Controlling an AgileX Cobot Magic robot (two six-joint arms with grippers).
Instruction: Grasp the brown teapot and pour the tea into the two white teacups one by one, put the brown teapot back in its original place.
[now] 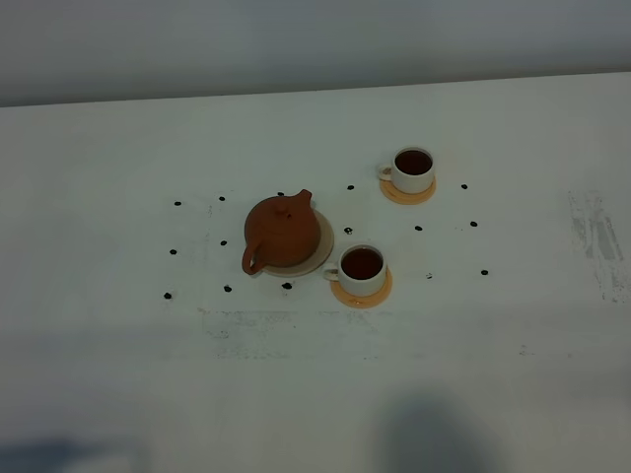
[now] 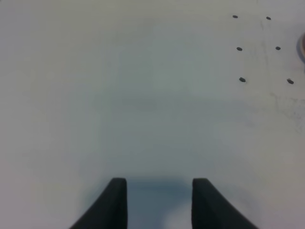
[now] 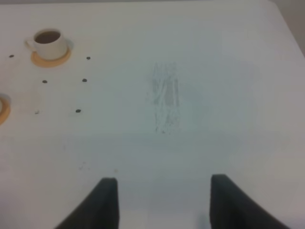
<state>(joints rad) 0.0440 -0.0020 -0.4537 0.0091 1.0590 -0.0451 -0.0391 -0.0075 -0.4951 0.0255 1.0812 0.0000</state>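
Both hands gape empty; brown teapot sits on its coaster.

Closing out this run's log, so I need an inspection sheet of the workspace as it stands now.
Surface: white table with black dot marks and a scuffed patch.
Job's things: brown teapot upright on beige disc coaster; near teacup and far teacup each hold dark tea, each on an orange coaster.
Clutter: nothing seen.
Grippers: left end effector and right end effector open, empty, over bare table.
Cables: nothing seen.
Surroundings: plain grey wall.
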